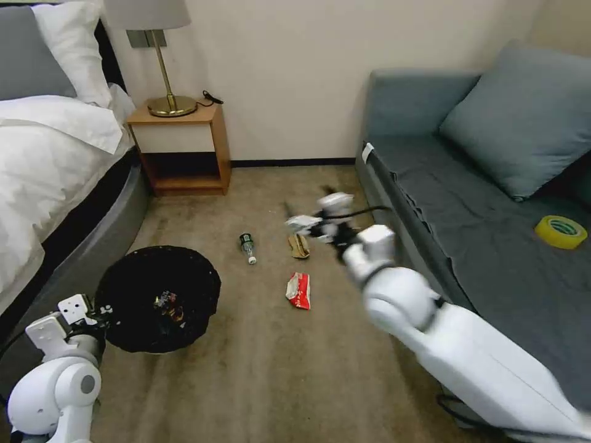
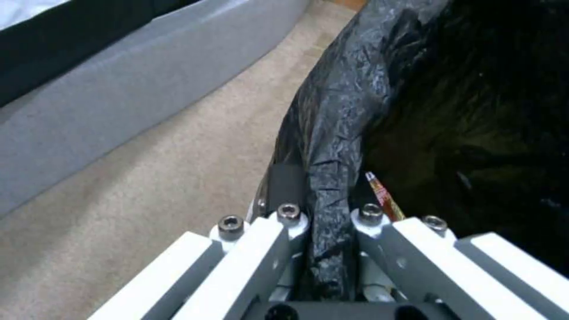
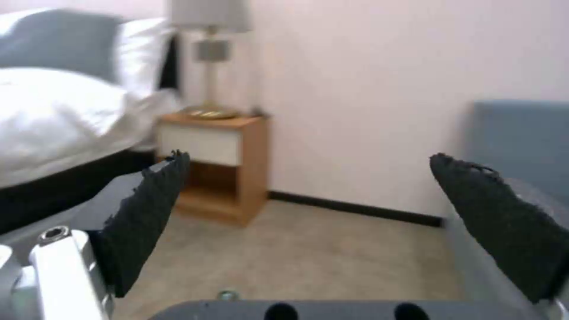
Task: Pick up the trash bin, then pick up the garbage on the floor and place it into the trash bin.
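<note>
The small round trash bin (image 1: 157, 298), lined with a crinkly black plastic bag folded over its rim, is seen low at the robot's left, next to the grey bed base (image 1: 92, 246). Its rim is pinched by the left gripper (image 2: 329, 231), whose fingers are clenched on the bagged edge, one outside the bin and one inside. Whether the bin is lifted clear of the beige carpet (image 1: 265, 369) cannot be told. A few small coloured scraps (image 1: 169, 306) are seen at the bottom of the bin, and the tip of a red-and-yellow wrapper (image 2: 384, 201) shows just inside the rim by the fingers.

Three pieces of garbage are left on the carpet, all to the right of the bin and apart from it: a small clear bottle with a green label and white cap (image 1: 247, 247), a red-and-white wrapper (image 1: 299, 290) nearer the robot than the bottle, and a crumpled brown paper bag (image 1: 299, 246) farthest from the bin.

The right gripper (image 1: 308, 223) is held above the carpet, just beyond the brown bag and well away from the bin. Its black-padded fingers (image 3: 148, 218) are spread wide with nothing between them.

By this judgement, the bin is in hand and partly filled; three pieces remain to be collected.
</note>
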You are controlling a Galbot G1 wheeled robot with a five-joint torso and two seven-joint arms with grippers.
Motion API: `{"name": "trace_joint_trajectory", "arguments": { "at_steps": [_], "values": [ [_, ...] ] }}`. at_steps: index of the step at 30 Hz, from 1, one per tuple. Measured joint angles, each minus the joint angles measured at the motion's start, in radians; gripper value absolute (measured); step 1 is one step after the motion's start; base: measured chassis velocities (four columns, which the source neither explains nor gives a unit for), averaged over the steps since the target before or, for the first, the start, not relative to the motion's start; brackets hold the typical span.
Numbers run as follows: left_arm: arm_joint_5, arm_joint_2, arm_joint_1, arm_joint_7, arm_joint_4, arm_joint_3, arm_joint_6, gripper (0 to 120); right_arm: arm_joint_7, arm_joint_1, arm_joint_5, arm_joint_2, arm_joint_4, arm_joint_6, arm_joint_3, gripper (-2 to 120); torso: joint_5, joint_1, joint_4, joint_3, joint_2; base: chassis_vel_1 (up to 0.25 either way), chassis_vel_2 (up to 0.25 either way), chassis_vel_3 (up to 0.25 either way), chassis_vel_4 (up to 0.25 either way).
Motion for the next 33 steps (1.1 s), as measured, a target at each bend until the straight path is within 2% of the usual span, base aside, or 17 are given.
{"name": "trace_joint_trajectory", "arguments": {
  "at_steps": [1, 3, 5, 7, 8, 11, 12, 14, 17, 27, 33],
  "values": [
    [0.000, 0.000, 0.000, 0.000, 0.000, 0.000, 0.000, 2, 0.000, 0.000, 0.000, 0.000, 0.000, 0.000, 0.000, 100, 0.0000, 0.000, 0.0000, 0.000, 0.000, 0.000, 0.000, 0.000, 0.000],
    [0.001, -0.007, 0.000, 0.004, -0.002, -0.009, -0.002, 2, 0.015, -0.154, -0.057, 0.028, 0.070, 0.028, 0.105, 100, -0.0003, 0.000, -0.0002, 0.000, 0.000, 0.000, 0.000, 0.000, 0.000],
    [0.001, -0.008, 0.000, 0.007, -0.003, -0.013, -0.003, 2, 0.018, -0.194, -0.072, 0.037, 0.086, 0.032, 0.124, 100, -0.0003, 0.000, 0.0000, 0.000, 0.000, 0.000, 0.000, 0.000, 0.000],
    [0.002, -0.012, 0.002, 0.012, -0.004, -0.031, -0.007, 2, 0.024, -0.376, -0.188, 0.108, 0.139, 0.063, 0.179, 100, -0.0004, 0.000, 0.0000, 0.000, 0.000, 0.000, 0.000, 0.000, 0.000],
    [0.002, -0.012, 0.002, 0.012, -0.004, -0.031, -0.007, 2, 0.024, -0.376, -0.188, 0.108, 0.139, 0.063, 0.179, 100, -0.0004, 0.000, 0.0000, 0.000, 0.000, 0.000, 0.000, 0.000, 0.000],
    [0.002, -0.015, 0.005, 0.016, -0.009, -0.043, -0.010, 2, 0.011, -0.494, -0.338, 0.225, 0.152, 0.109, 0.185, 100, -0.0005, 0.000, -0.0002, 0.000, 0.000, 0.000, 0.000, 0.000, 0.000],
    [0.002, -0.015, 0.005, 0.016, -0.009, -0.043, -0.010, 2, 0.011, -0.494, -0.338, 0.225, 0.152, 0.109, 0.185, 100, -0.0005, 0.000, -0.0002, 0.000, 0.000, 0.000, 0.000, 0.000, 0.000],
    [0.002, -0.018, 0.008, 0.018, -0.012, -0.051, -0.011, 2, -0.005, -0.535, -0.396, 0.292, 0.148, 0.128, 0.170, 100, -0.0006, 0.000, -0.0001, 0.000, 0.000, 0.000, 0.000, 0.000, 0.000],
    [0.001, -0.019, 0.015, 0.019, -0.017, -0.059, -0.013, 2, -0.029, -0.551, -0.433, 0.333, 0.129, 0.145, 0.148, 100, -0.0007, 0.000, 0.0003, 0.000, 0.000, 0.000, 0.000, 0.000, 0.000],
    [-0.007, -0.016, 0.018, 0.021, -0.024, -0.076, -0.013, 2, -0.047, -0.532, -0.433, 0.322, 0.107, 0.149, 0.138, 100, -0.0006, 0.000, 0.0003, 0.000, 0.000, -0.012, 0.015, 0.022, -0.013],
    [-0.011, -0.017, 0.012, 0.020, -0.024, -0.086, -0.013, 2, -0.049, -0.520, -0.420, 0.310, 0.102, 0.145, 0.134, 100, -0.0006, 0.000, 0.0003, 0.000, 0.000, -0.105, 0.123, 0.114, -0.099]
  ]
}}
